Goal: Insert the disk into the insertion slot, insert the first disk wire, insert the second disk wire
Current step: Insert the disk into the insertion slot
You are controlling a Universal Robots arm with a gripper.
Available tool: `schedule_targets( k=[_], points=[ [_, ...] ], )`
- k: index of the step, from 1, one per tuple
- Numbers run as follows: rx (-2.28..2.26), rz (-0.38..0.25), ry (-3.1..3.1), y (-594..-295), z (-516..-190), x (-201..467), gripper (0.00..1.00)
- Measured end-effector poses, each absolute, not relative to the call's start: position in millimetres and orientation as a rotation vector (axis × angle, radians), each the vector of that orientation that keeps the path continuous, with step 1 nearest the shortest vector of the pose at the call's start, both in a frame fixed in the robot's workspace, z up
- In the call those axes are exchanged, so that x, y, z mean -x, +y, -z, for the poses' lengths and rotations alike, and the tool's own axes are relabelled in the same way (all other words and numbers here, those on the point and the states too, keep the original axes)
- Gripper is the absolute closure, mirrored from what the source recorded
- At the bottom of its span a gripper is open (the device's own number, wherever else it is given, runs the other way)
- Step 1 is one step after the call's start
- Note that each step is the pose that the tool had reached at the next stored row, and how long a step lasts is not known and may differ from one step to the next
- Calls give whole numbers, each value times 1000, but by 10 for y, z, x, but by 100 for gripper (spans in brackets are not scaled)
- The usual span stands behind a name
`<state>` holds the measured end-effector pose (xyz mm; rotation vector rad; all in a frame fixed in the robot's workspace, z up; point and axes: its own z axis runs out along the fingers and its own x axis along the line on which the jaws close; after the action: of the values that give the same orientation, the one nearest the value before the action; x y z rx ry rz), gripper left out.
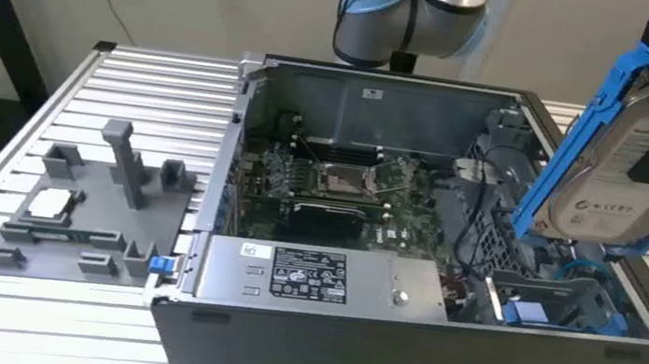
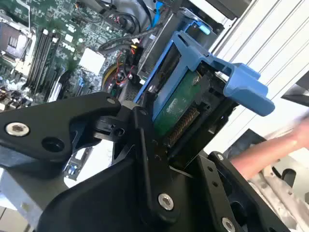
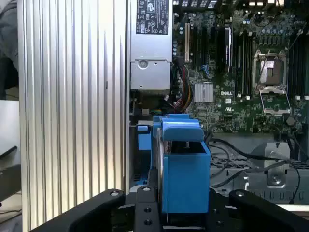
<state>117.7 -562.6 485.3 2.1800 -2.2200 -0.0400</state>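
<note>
Disk insertion is in hand: the black gripper (image 2: 179, 124) clamps the silver-grey, blue-framed hard drive (image 1: 624, 156) tilted above the grey sheet-metal drive bay (image 1: 561, 293), so seating it likely calls for careful alignment.

1. Disk (image 1: 612, 173): silver-grey drive with white label in blue carrier bracket, standing on edge, tilted, raised above the computer case's (image 1: 402, 362) end at the exterior view's right.
2. Insertion slot (image 1: 554, 295): grey metal bay in that end's near corner, below the disk, not touching it.

print too small to make out. white label (image 1: 601, 215) on the disk (image 1: 615, 169); black-and-white sticker (image 1: 309, 276) on the power-supply box (image 1: 411, 292); white lettering on the motherboard (image 3: 227, 72).
</note>
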Motion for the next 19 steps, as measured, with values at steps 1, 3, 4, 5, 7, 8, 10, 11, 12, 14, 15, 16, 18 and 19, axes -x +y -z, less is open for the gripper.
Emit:
schedule_targets(
  k=[1, 3, 4, 5, 7, 8, 10, 11, 12, 14, 15, 16, 18, 19],
  points=[
    [-2180, 40, -2220, -5626, -4853, -1177, 100],
    [-2180, 40, -2220, -5626, -4853, -1176, 100],
    [-2180, 40, -2220, -5626, -4853, -1176, 100],
    [-2180, 40, -2220, -5626, -4853, -1176, 100],
    [-2180, 40, -2220, -5627, -4852, -1176, 100],
    [-2180, 39, -2220, -5629, -4852, -1176, 100],
    [-2180, 40, -2220, -5636, -4849, -1179, 100],
    [-2180, 40, -2220, -5641, -4847, -1179, 100],
    [-2180, 40, -2220, -5648, -4845, -1180, 100],
    [-2180, 40, -2220, -5663, -4839, -1183, 100],
    [-2180, 40, -2220, -5672, -4833, -1185, 100],
    [-2180, 40, -2220, -5681, -4827, -1186, 100],
    [-2180, 40, -2220, -5696, -4813, -1190, 100],
    [-2180, 40, -2220, -5703, -4805, -1192, 100]
  ],
)
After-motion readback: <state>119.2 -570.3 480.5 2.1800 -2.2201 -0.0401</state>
